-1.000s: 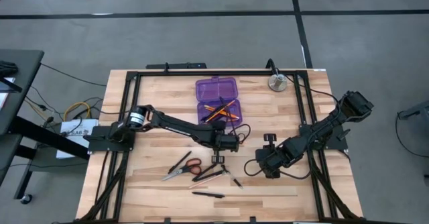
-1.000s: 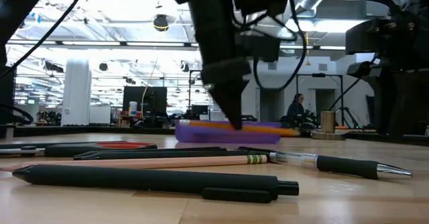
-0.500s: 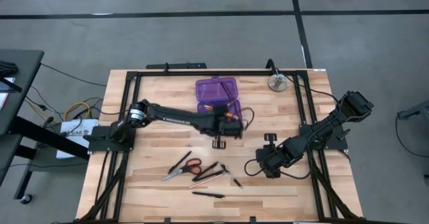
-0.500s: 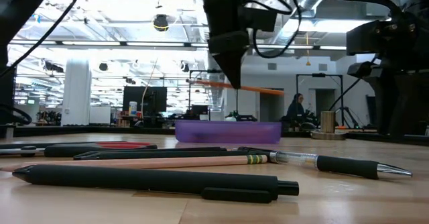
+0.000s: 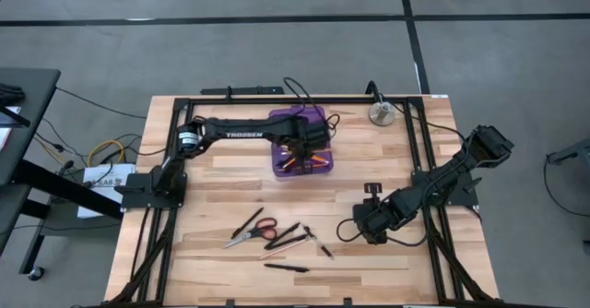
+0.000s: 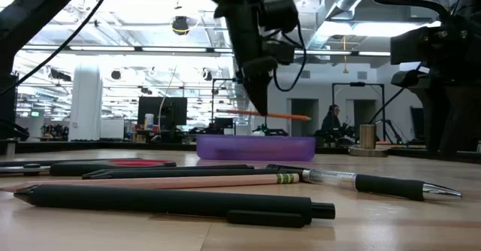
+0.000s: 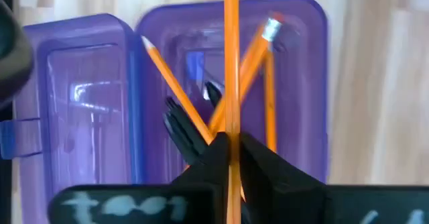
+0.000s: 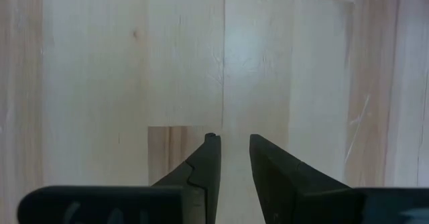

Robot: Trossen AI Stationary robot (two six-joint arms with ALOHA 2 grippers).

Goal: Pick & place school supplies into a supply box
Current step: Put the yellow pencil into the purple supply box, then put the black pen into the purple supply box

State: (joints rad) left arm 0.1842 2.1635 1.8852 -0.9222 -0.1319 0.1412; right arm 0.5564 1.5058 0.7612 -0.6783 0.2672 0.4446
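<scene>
So the left gripper (image 7: pixel 230 143) is still moving right above the purple supply box (image 5: pixel 300 142), pinching an orange pencil (image 7: pixel 231 63) tight between its two fingers. In the low view the pencil (image 6: pixel 267 116) hangs level in the air just over the box (image 6: pixel 255 146), not touching it. The box sits open toward the far edge of the table (image 5: pixel 221 188), lid flopped flat next to the tray. Inside the tray there are already a few orange pencils (image 7: pixel 175 90) crossed over each other, plus something dark and slim I can't make out properly.

Everything else is well away from the box, down toward the near edge of the table: the red-handled scissors (image 5: pixel 251 232), a couple of black pens (image 5: pixel 284 236) bunched right beside them, and one more black pen (image 5: pixel 286 267) lying on its own a bit nearer the edge. Up close in the low view you get a fat black pen (image 6: pixel 173 204), a pencil (image 6: pixel 180 180) behind it and a clear-barrel pen (image 6: pixel 376 183).

The right gripper (image 8: pixel 233 158) is off to the right of the box, sitting low over bare wood, fingers a little apart with nothing between them. A round silver disc (image 5: pixel 381 113) is just right of the box, near the table's far corner.
</scene>
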